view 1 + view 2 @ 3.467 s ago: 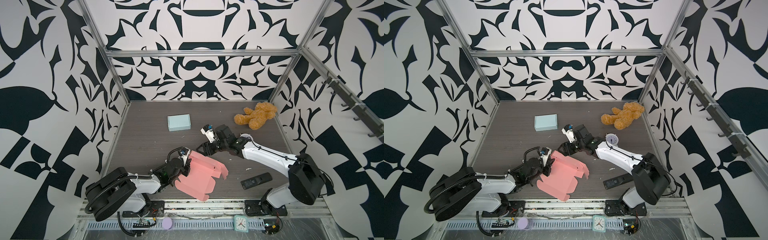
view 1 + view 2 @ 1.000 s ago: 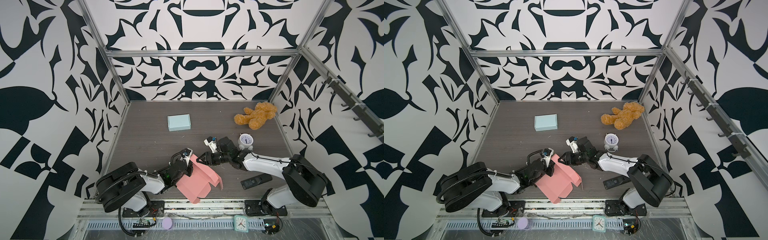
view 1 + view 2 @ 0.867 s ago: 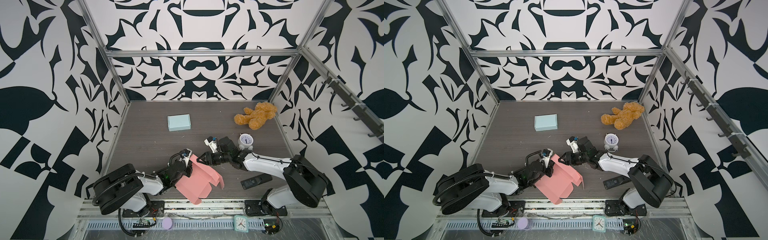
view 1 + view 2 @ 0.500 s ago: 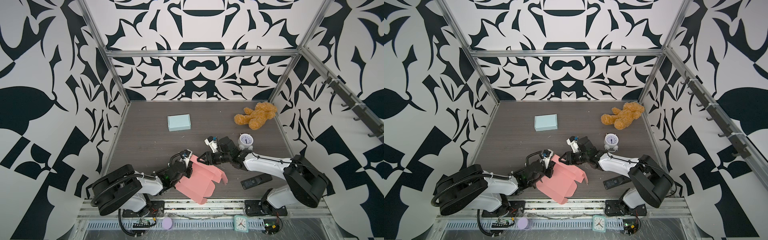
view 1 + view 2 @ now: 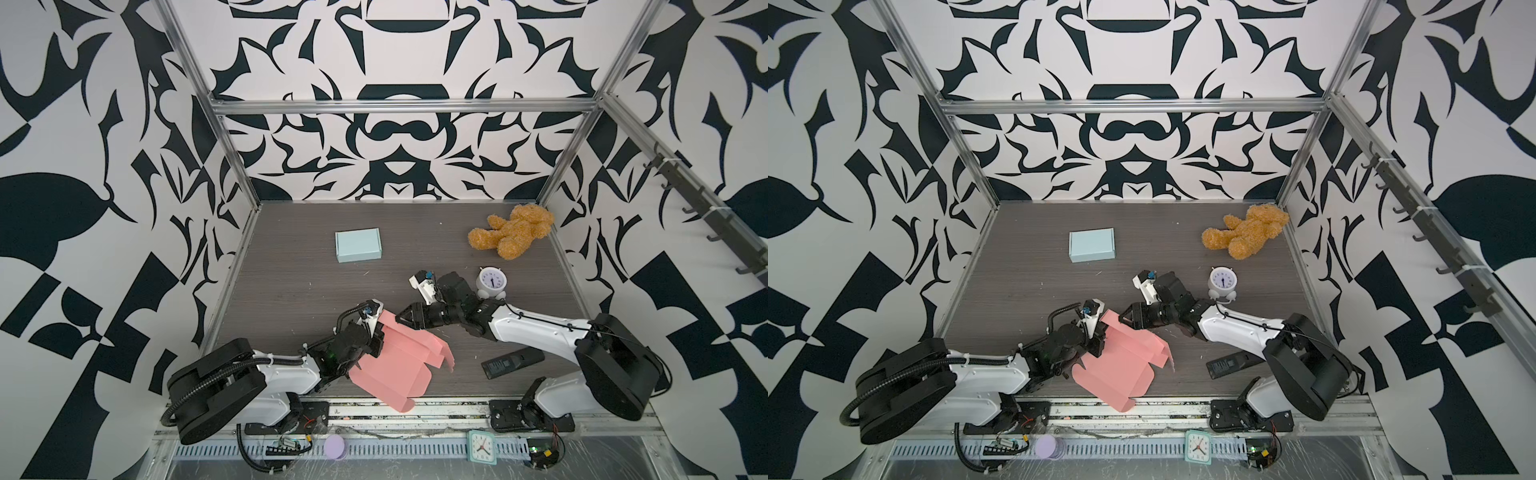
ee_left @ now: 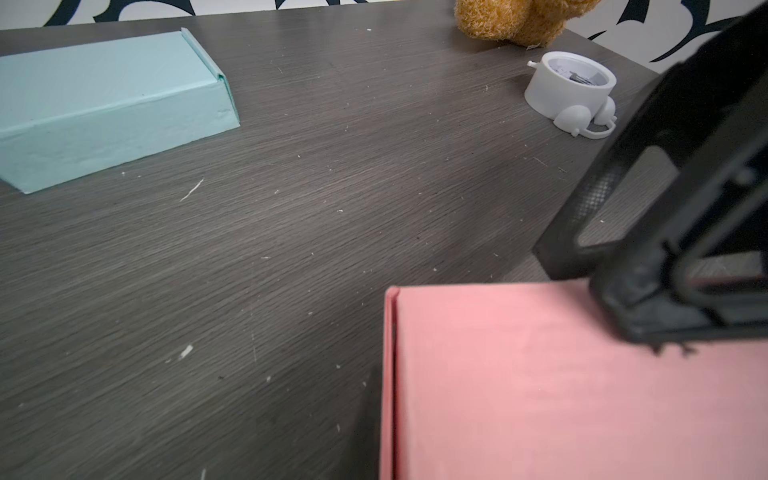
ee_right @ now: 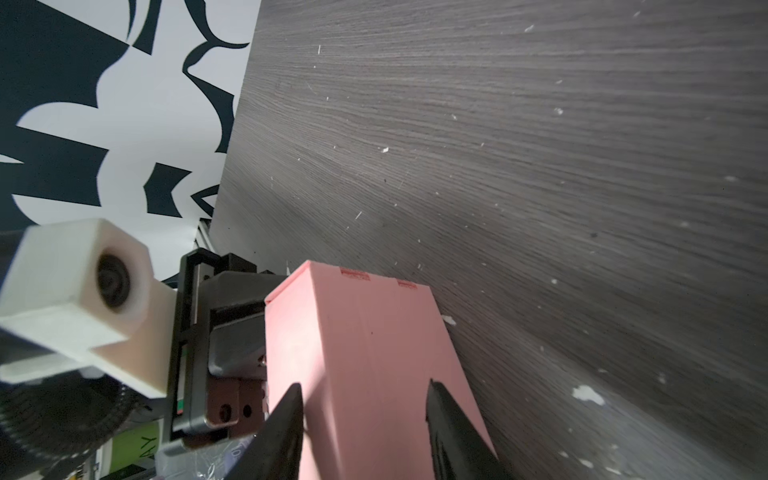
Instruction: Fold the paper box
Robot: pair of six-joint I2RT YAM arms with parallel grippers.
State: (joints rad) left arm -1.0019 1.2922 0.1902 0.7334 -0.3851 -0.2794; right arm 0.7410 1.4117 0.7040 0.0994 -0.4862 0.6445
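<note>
Left gripper (image 5: 372, 337) (image 5: 1096, 336) sits low at the front of the table (image 5: 291, 270), left of centre. Its jaws are closed on the left edge of the pink paper box (image 5: 395, 370) (image 5: 1117, 365). The right wrist view shows the sheet's edge pinched at the gripper's mouth.

Pink paper box (image 7: 365, 332) is only part folded. It lies front centre, and its near corner hangs over the table's front edge above the rail. The big panel lies flat toward the front. A long panel along its back side is folded up, and small flaps stand at its right end. The left wrist view shows the flat pink face (image 6: 540, 395) with a doubled edge.

A closed teal box (image 5: 358, 245) lies further back on the table, well apart from both arms.

Right gripper (image 5: 401, 320) (image 5: 1124, 318) (image 7: 365, 384) reaches in from the right to the far end of the raised panel. Its jaws are open — the two black fingers (image 7: 286, 428) are spread over the panel's face, and that panel is wider than the gap between them. I can't tell whether they press on it or just hover.

Right of that:
- A white alarm clock (image 5: 490, 282) lies just behind the right arm's wrist.
- A black remote control (image 5: 513, 362) lies in front of the arm, near the pink flaps but not touching them.
- A tan teddy bear (image 5: 513, 230) lies in the back right corner.
</note>
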